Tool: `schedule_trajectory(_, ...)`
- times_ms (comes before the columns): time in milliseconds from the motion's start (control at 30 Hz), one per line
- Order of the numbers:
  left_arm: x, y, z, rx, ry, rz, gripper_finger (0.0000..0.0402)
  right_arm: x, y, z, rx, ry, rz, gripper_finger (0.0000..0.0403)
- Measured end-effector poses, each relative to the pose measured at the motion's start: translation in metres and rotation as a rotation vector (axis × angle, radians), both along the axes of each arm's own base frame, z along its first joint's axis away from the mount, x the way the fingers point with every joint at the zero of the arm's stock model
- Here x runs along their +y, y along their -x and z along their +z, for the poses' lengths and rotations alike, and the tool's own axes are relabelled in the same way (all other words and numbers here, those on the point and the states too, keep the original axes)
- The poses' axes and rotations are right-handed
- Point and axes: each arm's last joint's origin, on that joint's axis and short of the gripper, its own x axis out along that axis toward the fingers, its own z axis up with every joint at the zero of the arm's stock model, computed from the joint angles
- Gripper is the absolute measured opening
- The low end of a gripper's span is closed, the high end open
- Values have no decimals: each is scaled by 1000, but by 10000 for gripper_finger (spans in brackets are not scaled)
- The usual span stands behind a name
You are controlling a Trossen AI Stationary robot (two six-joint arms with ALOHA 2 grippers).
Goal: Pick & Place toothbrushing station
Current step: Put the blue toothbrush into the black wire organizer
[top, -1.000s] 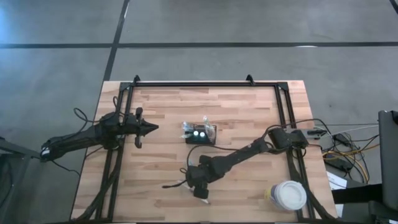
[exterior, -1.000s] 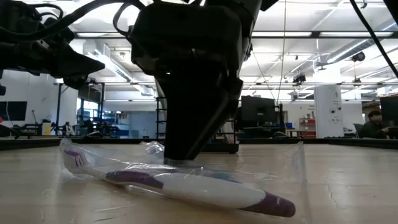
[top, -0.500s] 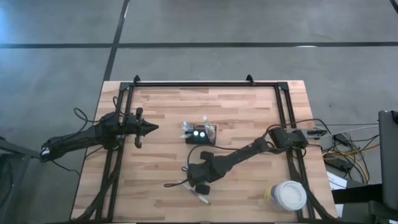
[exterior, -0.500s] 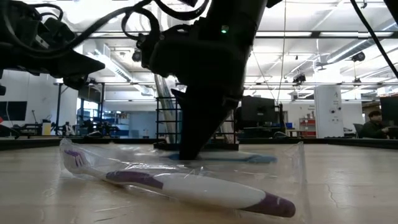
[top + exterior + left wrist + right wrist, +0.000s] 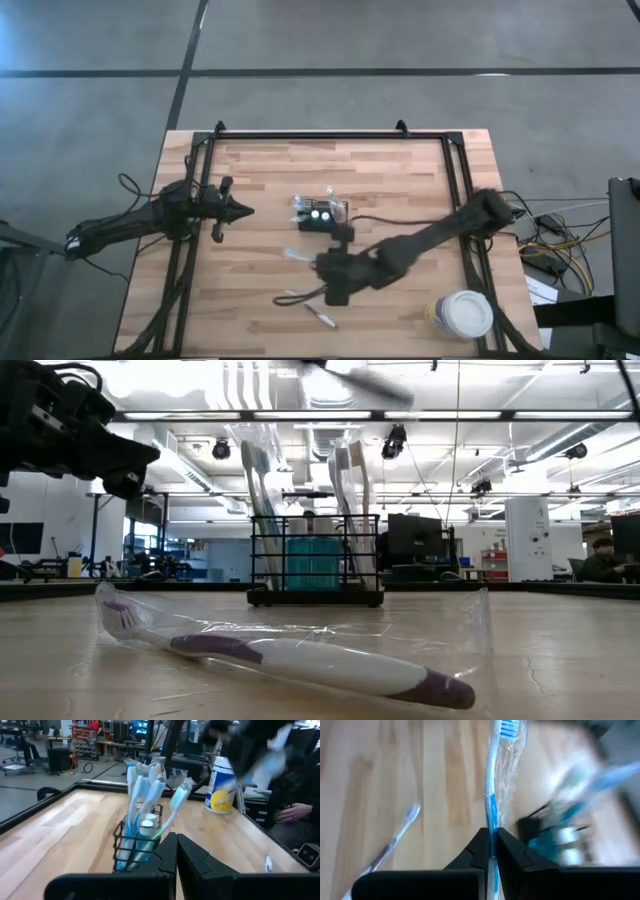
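A small black rectangular wire-mesh caddy [image 5: 323,216] is seen standing upright near the middle of the pale wooden plank worktop [image 5: 260,190]. Several wrapped toothbrushes with blue and white handles [image 5: 255,500] are held upright in its compartments, and a teal container [image 5: 313,563] is seen through the mesh in the low view.

The right pincer [image 5: 322,265] is found above the worktop, just in front of the caddy and apart from it. Its two dark fingers [image 5: 479,851] are closed tightly on a blue-and-white toothbrush in a clear plastic wrapper [image 5: 494,790]; the handle is clamped between the fingertips, and the bristle end is pointed away from the wrist. In the high view the wrapped brush is seen sticking out from the pincer toward the left side of the worktop.

The left pincer [image 5: 244,209] is held above the left part of the worktop, pointed toward the caddy and well apart from it. Its fingers [image 5: 168,852] are pressed together with nothing between them.

A white-and-purple toothbrush in a clear plastic wrapper [image 5: 300,660] is seen lying flat on the worktop near its front edge, closer to the low camera than the caddy. A round white-lidded tub with a yellow label [image 5: 462,314] is placed at the front right corner of the worktop.
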Motion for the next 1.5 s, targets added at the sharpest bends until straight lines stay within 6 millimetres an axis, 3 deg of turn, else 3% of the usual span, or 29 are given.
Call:
schedule_trajectory(133, 0, 0, 1, -5, -1, -3, 7, 2, 31, 33, -164, 54, 44, 14)
schedule_trajectory(233, -1, 0, 4, -44, -13, -39, 13, -4, 49, 39, -314, 56, 96, 14)
schedule_trajectory(333, -2, 0, 9, -95, -34, -79, 33, -14, 68, 26, -426, 46, 152, 14)
schedule_trajectory(500, -3, 0, 16, -159, -65, -83, 85, -30, 97, -12, -587, 45, 180, 13)
schedule_trajectory(733, -6, -5, 25, -249, -70, -123, 152, -42, 122, -66, -766, 28, 228, 13)
schedule_trajectory(867, -7, -12, 30, -278, -74, -124, 162, -45, 123, -81, -812, 65, 230, 13)
schedule_trajectory(1067, -5, -33, 51, -215, -100, -76, 163, -60, 106, -86, -814, 103, 168, 13)
schedule_trajectory(1267, -1, -62, 77, -173, -122, -78, 163, -68, 86, -75, -807, 121, 149, 13)
schedule_trajectory(1500, -3, -94, 102, -164, -160, -127, 163, -72, 61, -43, -801, 132, 136, 13)
